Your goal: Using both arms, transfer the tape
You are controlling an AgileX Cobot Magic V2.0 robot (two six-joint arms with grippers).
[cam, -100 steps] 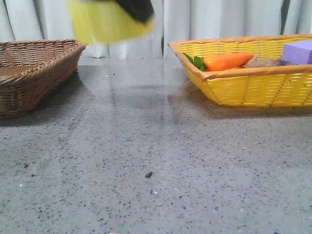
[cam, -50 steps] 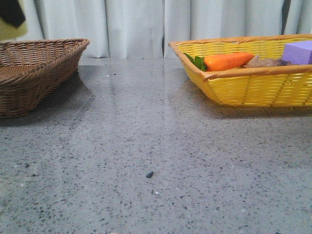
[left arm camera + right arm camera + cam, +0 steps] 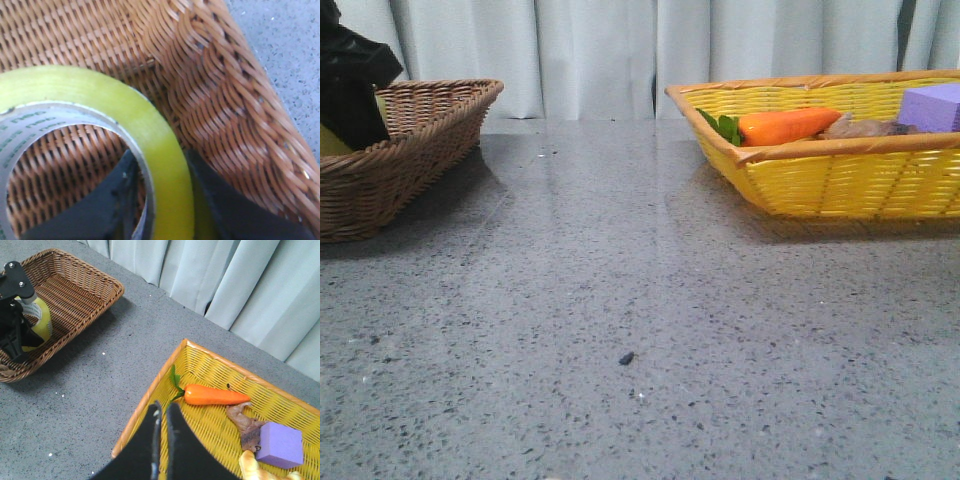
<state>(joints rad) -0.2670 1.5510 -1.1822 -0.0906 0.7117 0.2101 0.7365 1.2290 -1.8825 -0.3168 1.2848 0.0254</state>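
The tape (image 3: pixel 155 135), a yellow roll with a white core printed in green, is held low inside the brown wicker basket (image 3: pixel 225 110). My left gripper (image 3: pixel 160 162) is shut on the roll's wall, one finger inside the core and one outside. In the right wrist view the left gripper (image 3: pixel 21 340) and tape (image 3: pixel 44 322) sit in the brown basket (image 3: pixel 85 285). In the front view the left gripper (image 3: pixel 350 95) is at the far left, with a sliver of tape (image 3: pixel 332 140) behind the basket rim (image 3: pixel 430 130). My right gripper (image 3: pixel 162 412) is shut and empty above the yellow basket's rim.
The yellow basket (image 3: pixel 840 180) at the right holds an orange carrot (image 3: pixel 785 126), a purple block (image 3: pixel 932 105) and a brownish lump (image 3: pixel 245 425). Grey speckled table lies between the two baskets. Pale curtains hang behind.
The left gripper carried the tape from up high near the middle leftward and down into the brown basket. The yellow basket's contents have not moved.
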